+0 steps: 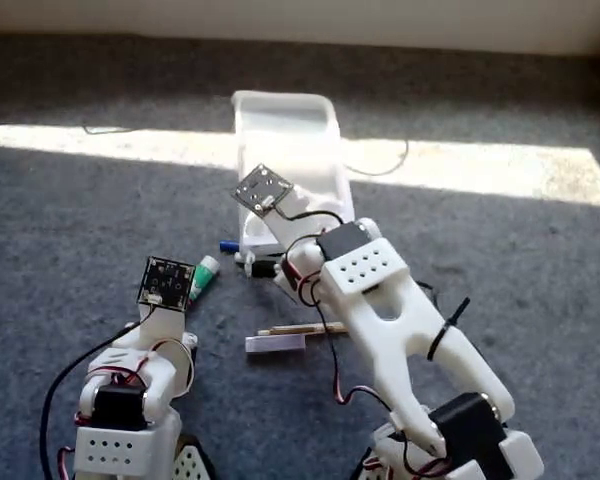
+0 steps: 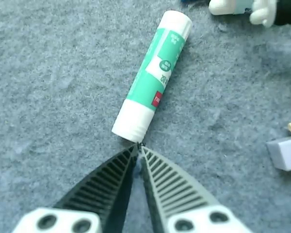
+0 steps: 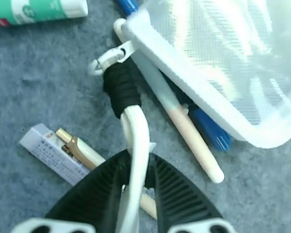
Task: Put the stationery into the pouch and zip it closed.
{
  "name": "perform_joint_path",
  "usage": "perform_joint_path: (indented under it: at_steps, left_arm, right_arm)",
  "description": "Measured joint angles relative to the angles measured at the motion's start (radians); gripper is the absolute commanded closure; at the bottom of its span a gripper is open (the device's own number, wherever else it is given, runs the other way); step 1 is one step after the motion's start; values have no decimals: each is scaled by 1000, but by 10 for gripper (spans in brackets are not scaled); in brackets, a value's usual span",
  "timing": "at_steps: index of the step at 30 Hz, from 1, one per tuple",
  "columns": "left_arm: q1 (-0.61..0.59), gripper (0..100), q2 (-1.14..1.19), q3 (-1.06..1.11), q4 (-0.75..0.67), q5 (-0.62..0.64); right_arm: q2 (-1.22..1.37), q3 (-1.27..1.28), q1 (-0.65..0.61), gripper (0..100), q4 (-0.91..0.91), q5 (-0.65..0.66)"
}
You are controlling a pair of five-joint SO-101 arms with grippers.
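Note:
A white mesh pouch (image 1: 283, 150) lies on the grey carpet, its near end in the right wrist view (image 3: 218, 53). My right gripper (image 3: 137, 160) is shut on the pouch's white pull strap (image 3: 136, 126), which has a black wrapped section (image 3: 121, 87). A white pen (image 3: 186, 128) and a blue pen (image 3: 211, 130) lie partly under the pouch's edge. The green and white glue stick (image 2: 153, 77) lies flat on the carpet (image 1: 202, 277). My left gripper (image 2: 138, 147) is shut, empty, its tips right at the stick's white end.
A grey eraser (image 1: 275, 343) and a cream pen (image 1: 302, 328) lie between the two arms; the right wrist view has the eraser (image 3: 51, 153) beside the gold-clipped pen (image 3: 80, 148). A thin cable (image 1: 380, 168) trails right of the pouch. Sunlight crosses the carpet.

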Motion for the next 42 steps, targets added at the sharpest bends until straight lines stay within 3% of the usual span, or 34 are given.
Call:
perform_joint_path:
  at_steps: [7, 14, 24, 34, 42]
  left_arm:
    - [0, 992, 0, 0, 0, 0]
    - [0, 992, 0, 0, 0, 0]
    - [0, 992, 0, 0, 0, 0]
    - [0, 992, 0, 0, 0, 0]
    - [0, 992, 0, 0, 0, 0]
  right_arm:
    - [-18, 0, 0, 988, 121, 9]
    - [-18, 0, 0, 755, 195, 9]
    - [-18, 0, 0, 750, 216, 9]
    - [-18, 74, -123, 797, -38, -58]
    - [-18, 149, -129, 801, -193, -63]
